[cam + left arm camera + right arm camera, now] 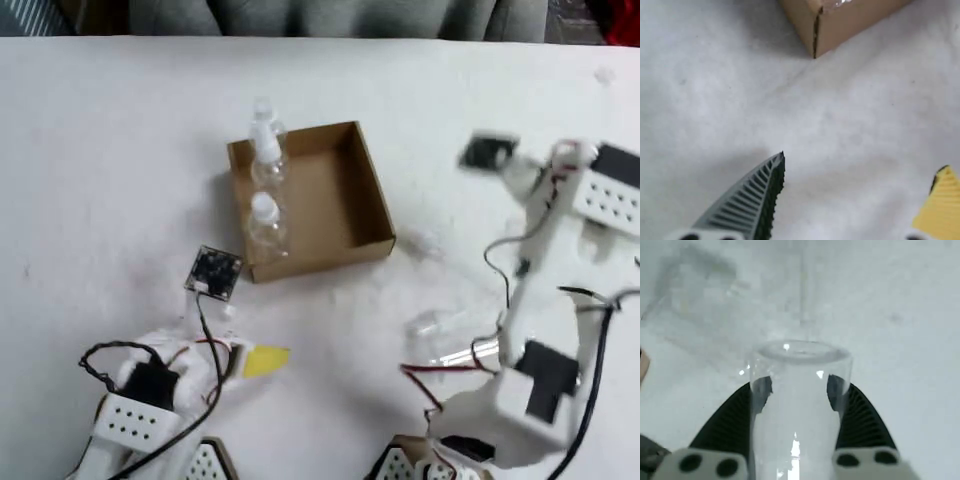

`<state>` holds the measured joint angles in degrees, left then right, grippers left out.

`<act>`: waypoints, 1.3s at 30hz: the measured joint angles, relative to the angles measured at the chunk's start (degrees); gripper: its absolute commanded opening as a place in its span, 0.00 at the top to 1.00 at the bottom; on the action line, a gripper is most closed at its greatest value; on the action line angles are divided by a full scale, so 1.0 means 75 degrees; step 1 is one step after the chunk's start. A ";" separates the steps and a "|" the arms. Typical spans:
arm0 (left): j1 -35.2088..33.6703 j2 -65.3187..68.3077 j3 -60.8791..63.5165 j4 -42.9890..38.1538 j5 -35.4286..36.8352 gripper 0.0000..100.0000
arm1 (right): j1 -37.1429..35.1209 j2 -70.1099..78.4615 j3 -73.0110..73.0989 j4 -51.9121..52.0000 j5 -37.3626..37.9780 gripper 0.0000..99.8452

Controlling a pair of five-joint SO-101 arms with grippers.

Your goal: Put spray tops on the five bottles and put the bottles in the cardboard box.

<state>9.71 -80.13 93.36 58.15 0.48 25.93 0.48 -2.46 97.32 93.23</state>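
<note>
— Between the ribbed black jaws of my right claw (801, 390) sits a clear plastic bottle (799, 365), pinched on both sides and lying lengthwise, its round end pointing away from the claw.

— Does it have its spray top on?

— I cannot tell. That far end looks flat and plain, but the other end is hidden back inside the claw.

— And your left claw?

— My left claw (860, 165) is spread wide with nothing in it, one dark ribbed finger and one yellow one hanging over the white table (120, 150). A corner of the brown cardboard box (345, 190) lies just ahead of it.

— What is in the box?

— Three clear bottles with white spray tops (266, 222) lie along the wall nearest the left claw's side. So I judge three of five done, and the one in my right claw is the fourth.

— What does the next move call for?

— If the bottle is bare, it needs a top. My left claw is free to fetch one, but I see none clearly near either claw. Once it is capped, the bottle has to travel away from the right claw, across toward the left claw's side, and come down into the open part of the box beside the other three. The plastic looks slick, so I would keep the pinch firm on the way.
</note>
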 measured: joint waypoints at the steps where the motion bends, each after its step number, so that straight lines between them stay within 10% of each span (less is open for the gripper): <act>1: 0.0000 0.0000 0.0000 0.0000 0.0000 0.59 | 0.0246 -0.0188 0.0399 0.0000 0.0785 0.98; 10: 0.0000 0.0000 0.0000 0.0000 0.0000 0.59 | 0.2508 -0.0832 0.3118 -0.1934 0.5591 0.98; 21: 0.0000 0.0000 0.0000 0.0000 0.0000 0.59 | 0.3048 -0.0844 0.5662 -0.5216 0.6412 0.72; 39: 0.0000 0.0000 0.0000 0.0000 0.0000 0.59 | 0.1278 -0.2919 0.5298 -0.4536 -0.0176 0.81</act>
<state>9.71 -80.13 93.36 58.15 0.48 35.52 -21.41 37.27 63.30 91.91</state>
